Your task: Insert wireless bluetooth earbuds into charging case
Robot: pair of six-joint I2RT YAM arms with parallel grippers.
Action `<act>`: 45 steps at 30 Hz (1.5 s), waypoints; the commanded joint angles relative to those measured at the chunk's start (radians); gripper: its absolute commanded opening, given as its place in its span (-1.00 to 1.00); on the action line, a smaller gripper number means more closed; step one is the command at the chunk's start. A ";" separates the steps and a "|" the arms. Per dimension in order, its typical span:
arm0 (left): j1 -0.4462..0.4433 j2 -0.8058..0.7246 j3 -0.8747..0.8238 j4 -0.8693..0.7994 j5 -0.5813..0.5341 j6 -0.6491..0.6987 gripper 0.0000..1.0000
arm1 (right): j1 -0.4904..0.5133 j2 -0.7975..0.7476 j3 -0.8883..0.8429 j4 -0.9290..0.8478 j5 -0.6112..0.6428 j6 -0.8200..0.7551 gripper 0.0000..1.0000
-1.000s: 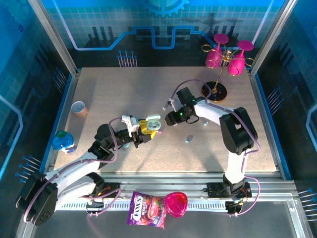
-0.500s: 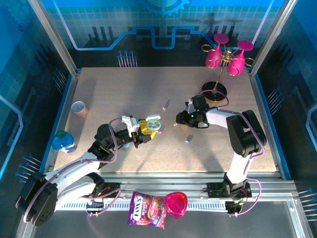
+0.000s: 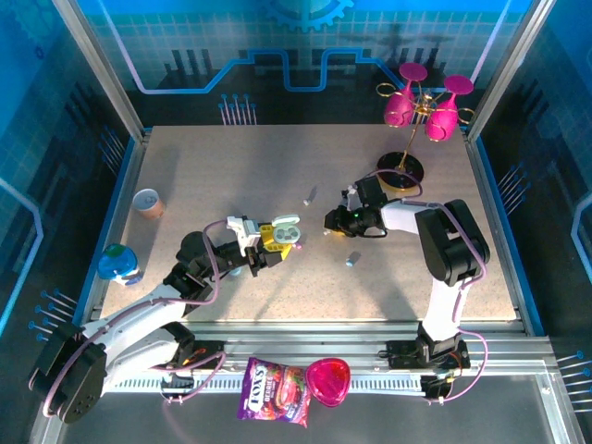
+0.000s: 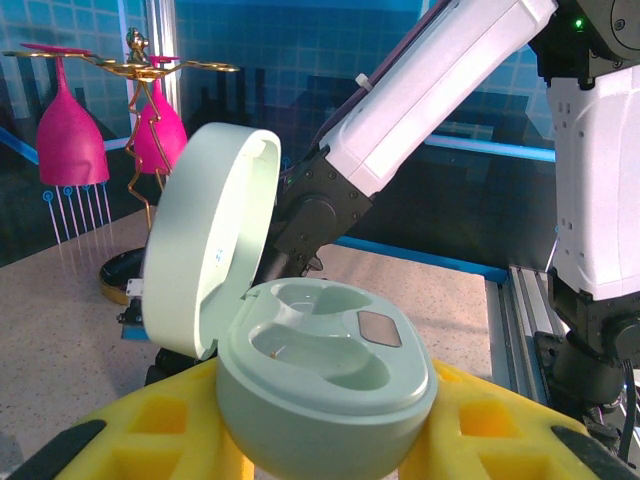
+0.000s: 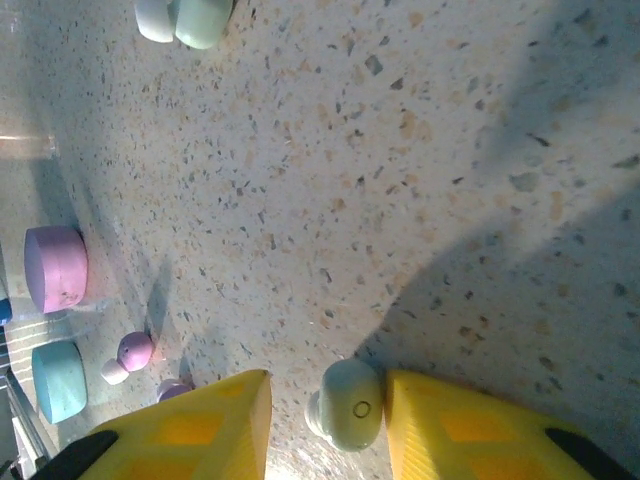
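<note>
My left gripper (image 3: 266, 244) is shut on the open mint charging case (image 3: 288, 230), held above the table. In the left wrist view the case (image 4: 325, 375) sits between the yellow fingers (image 4: 470, 435), lid (image 4: 205, 245) tipped back, both wells bare. My right gripper (image 3: 330, 222) is low on the table, right of the case. In the right wrist view a mint earbud (image 5: 345, 405) lies between its yellow fingers, touching the right finger (image 5: 470, 440), with a gap to the left finger (image 5: 190, 435); the jaws are open. Purple earbuds (image 5: 130, 352) and another mint one (image 5: 185, 18) lie further off.
A purple case (image 5: 55, 268) and a light blue case (image 5: 58, 380) rest on the table. Loose earbuds lie at the table's middle (image 3: 310, 196) and right of it (image 3: 351, 260). A pink wine-glass stand (image 3: 416, 116) is back right, a cup (image 3: 147, 202) and blue object (image 3: 118, 264) left.
My right gripper has drawn back to the right, away from the case, and come down round the mint earbud with its jaws narrowing. The left arm and case have not moved.
</note>
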 commanded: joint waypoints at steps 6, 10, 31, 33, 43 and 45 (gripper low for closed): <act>-0.007 -0.003 -0.011 0.019 0.025 0.013 -0.54 | 0.007 0.028 0.042 -0.015 -0.038 -0.025 -0.40; -0.008 -0.005 -0.014 0.020 0.025 0.014 -0.53 | 0.007 0.049 0.058 -0.035 -0.025 -0.040 -0.42; -0.008 -0.005 -0.024 0.021 0.015 0.024 -0.53 | 0.021 0.036 0.061 -0.068 -0.055 -0.096 -0.51; -0.007 -0.005 -0.024 0.022 0.016 0.021 -0.53 | 0.024 0.027 0.058 -0.060 -0.056 -0.101 -0.51; -0.008 -0.026 -0.030 0.013 0.015 0.019 -0.53 | 0.037 0.017 0.053 -0.059 -0.059 -0.112 -0.42; -0.008 -0.026 -0.033 0.014 0.013 0.020 -0.53 | 0.039 0.015 0.054 -0.065 -0.056 -0.118 -0.44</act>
